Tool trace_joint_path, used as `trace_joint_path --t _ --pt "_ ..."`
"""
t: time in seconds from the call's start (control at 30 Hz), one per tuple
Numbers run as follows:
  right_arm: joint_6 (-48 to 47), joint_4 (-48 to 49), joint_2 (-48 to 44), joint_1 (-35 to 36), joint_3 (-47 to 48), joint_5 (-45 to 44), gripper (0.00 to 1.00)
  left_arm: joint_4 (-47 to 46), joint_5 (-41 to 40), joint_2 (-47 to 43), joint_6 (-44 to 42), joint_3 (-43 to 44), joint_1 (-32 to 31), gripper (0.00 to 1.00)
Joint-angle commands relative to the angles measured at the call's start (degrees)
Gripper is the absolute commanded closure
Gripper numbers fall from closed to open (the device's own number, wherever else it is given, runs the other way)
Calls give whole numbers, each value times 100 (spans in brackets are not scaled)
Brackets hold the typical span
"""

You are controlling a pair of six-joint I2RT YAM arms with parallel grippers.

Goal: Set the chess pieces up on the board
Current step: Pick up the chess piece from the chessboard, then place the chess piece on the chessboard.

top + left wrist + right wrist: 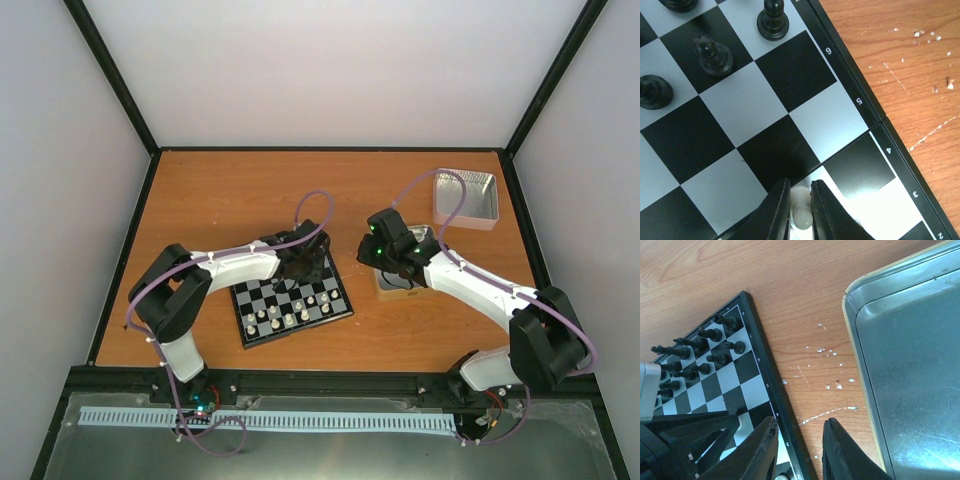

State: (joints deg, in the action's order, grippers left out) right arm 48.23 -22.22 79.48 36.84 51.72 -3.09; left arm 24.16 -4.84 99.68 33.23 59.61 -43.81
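Observation:
The board [262,294] lies in the middle of the table, with black chessmen on its far rows and white chess pieces [290,318] on its near rows. My left gripper [305,264] hangs low over the board's right side. In the left wrist view its fingertips [801,200] press both sides of one small white chess piece [801,210], standing on a pale square near the rim [866,107]. My right gripper [800,437] is open and empty, just off the board's right edge [771,390] above bare wood.
A silver tin [910,365] lies right of my right gripper, partly under that arm [405,272]. A second open tin [465,197] sits at the back right. Black pawns [714,52] stand a few squares beyond the left fingers.

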Motion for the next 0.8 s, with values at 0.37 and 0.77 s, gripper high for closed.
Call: trace_joint_path --t 0.37,0.77 --pt "-84 -4 -120 12 -48 -237 74 175 296 -917 -350 -448 -112 97" --pt "-92 16 -24 -1 -66 -144 74 695 -219 -1426 125 -798 -457 97"
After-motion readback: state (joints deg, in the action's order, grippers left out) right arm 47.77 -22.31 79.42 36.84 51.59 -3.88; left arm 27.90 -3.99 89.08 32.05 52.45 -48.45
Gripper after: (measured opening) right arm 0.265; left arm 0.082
